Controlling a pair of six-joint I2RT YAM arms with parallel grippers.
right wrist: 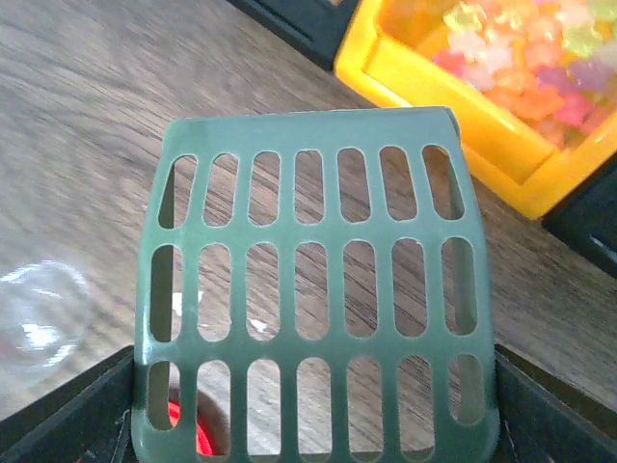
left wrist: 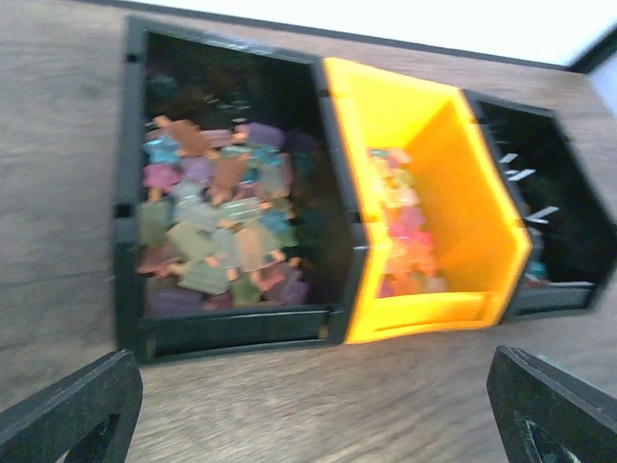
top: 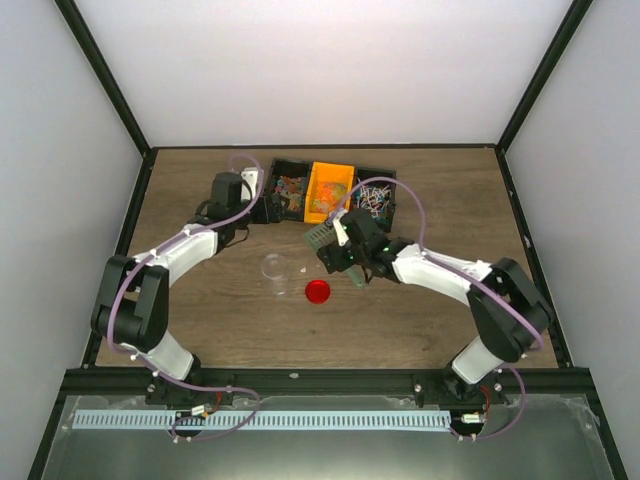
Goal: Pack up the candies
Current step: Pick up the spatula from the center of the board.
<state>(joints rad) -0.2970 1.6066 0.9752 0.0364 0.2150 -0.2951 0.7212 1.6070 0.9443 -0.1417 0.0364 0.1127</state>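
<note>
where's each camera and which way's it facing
top external: above, behind the bases, looking down at the table; both arms show
left wrist: on left arm, facing black bin and orange bin; open left tool at bottom
right wrist: on right arm, facing the green slotted scoop in the right tool
shared: both wrists see the orange bin

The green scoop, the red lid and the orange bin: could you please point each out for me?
green scoop (right wrist: 318,232): right wrist view, solid band between its upper slot rows.
red lid (top: 317,291): top external view, centre of its top face.
orange bin (left wrist: 465,183): left wrist view, bare inner right wall.
</note>
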